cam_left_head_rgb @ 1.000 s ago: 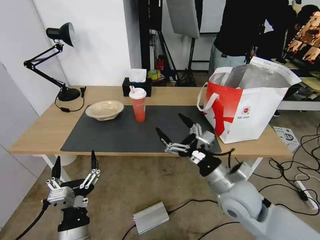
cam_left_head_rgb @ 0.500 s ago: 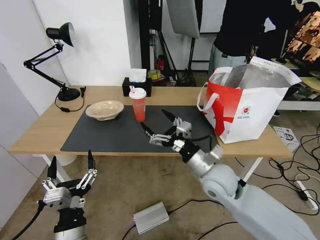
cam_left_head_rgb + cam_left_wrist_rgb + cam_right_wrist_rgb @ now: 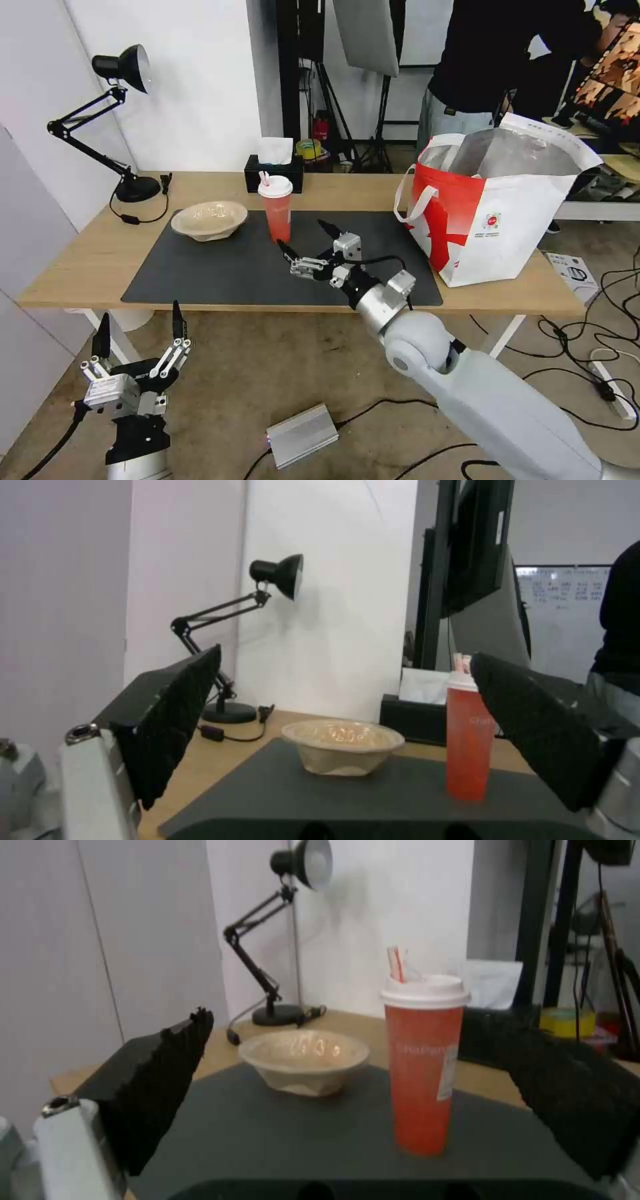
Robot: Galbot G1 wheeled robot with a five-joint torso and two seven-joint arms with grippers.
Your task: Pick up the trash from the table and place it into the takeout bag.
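Right gripper (image 3: 307,245) is advancing over the dark grey mat (image 3: 220,267) since earlier, fingers spread, empty, aiming at the red cup with white lid (image 3: 276,208) at its 11 o'clock. Shallow beige pulp bowl (image 3: 209,220) is sitting at the cup's 9 o'clock. White-and-red insulated takeout bag (image 3: 497,213) is standing open at 3 o'clock. Left gripper (image 3: 138,331) is hanging open in front of the light-wood table (image 3: 80,260).
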